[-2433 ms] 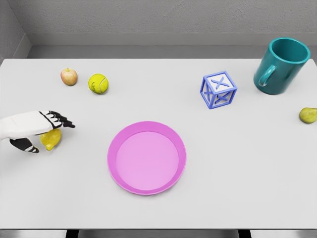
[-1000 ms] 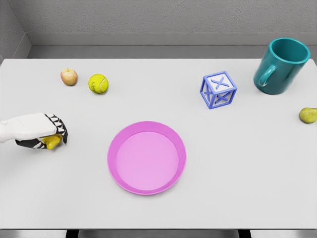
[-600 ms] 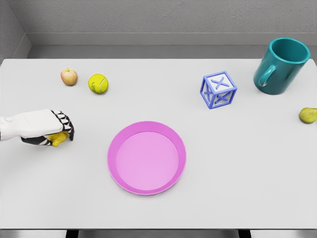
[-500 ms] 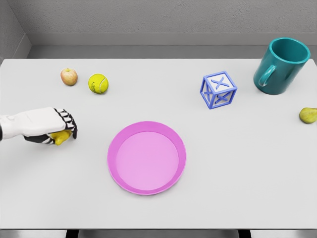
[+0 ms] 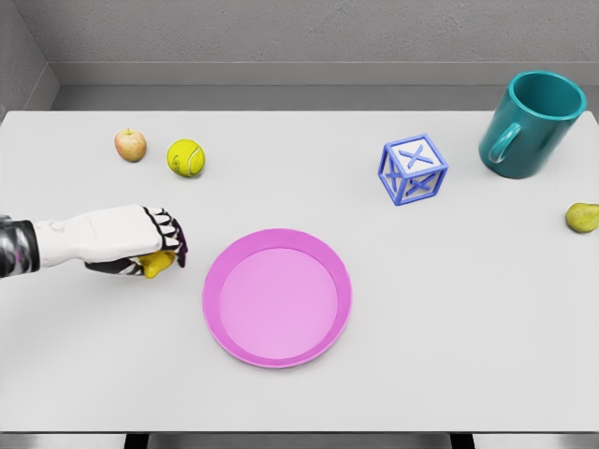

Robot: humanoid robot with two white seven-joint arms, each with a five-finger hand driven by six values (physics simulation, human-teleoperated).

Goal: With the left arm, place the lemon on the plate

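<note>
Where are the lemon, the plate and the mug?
lemon (image 5: pixel 157 265), head view, yellow end showing under the left robot hand's fingers.
plate (image 5: pixel 217 281), head view, left rim.
mug (image 5: pixel 533 140), head view, outer wall.

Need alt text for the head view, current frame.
White left hand grips a yellow lemon just left of a round pink plate on a white table. Behind: red apple, tennis ball, blue cube, teal mug.

We identify a simulated test bench, not a lived-in room: a plain white table (image 5: pixel 449 374) against bare grey walls (image 5: pixel 281 28). Around the pink plate (image 5: pixel 277 355), unrelated props lie scattered: tennis ball (image 5: pixel 186 157), wireframe cube (image 5: pixel 413 169), teal mug (image 5: pixel 533 124).
</note>
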